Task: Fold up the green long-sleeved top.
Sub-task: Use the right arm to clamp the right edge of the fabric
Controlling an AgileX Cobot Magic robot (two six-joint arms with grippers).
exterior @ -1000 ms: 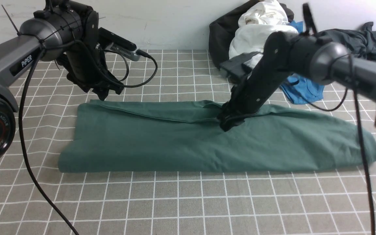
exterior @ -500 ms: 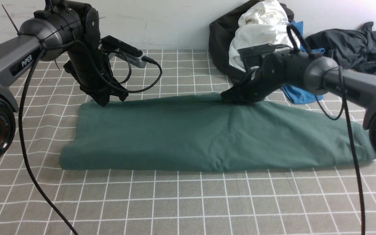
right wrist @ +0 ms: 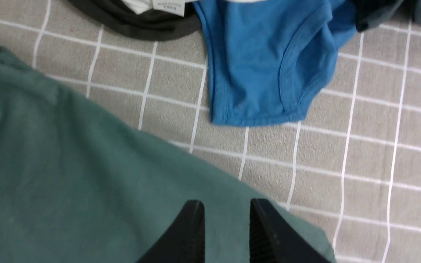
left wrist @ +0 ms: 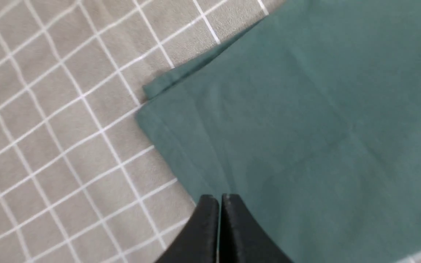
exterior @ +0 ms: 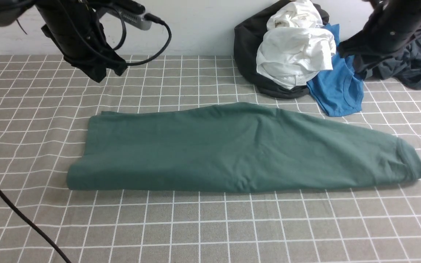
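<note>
Green long-sleeved top [exterior: 196, 149], one, laid lengthwise across mid-table, probably for further folding; blue shirt [exterior: 336, 87] at its one o'clock, apart. Left gripper [left wrist: 219, 199], closed, empty, raised at ten o'clock, perhaps for clearance; right gripper [right wrist: 227, 202], partly open, empty, two o'clock.

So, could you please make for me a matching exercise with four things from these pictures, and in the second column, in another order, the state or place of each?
Things:
1. Green long-sleeved top
2. Blue garment
3. Left gripper
4. Right gripper

States or places:
A. Open, nothing between its fingers
B. Spread wide over the gridded table
C. Partly on the table, beside the white cloth
D. Shut, holding nothing

Right pairs: 1-B, 2-C, 3-D, 4-A
</note>
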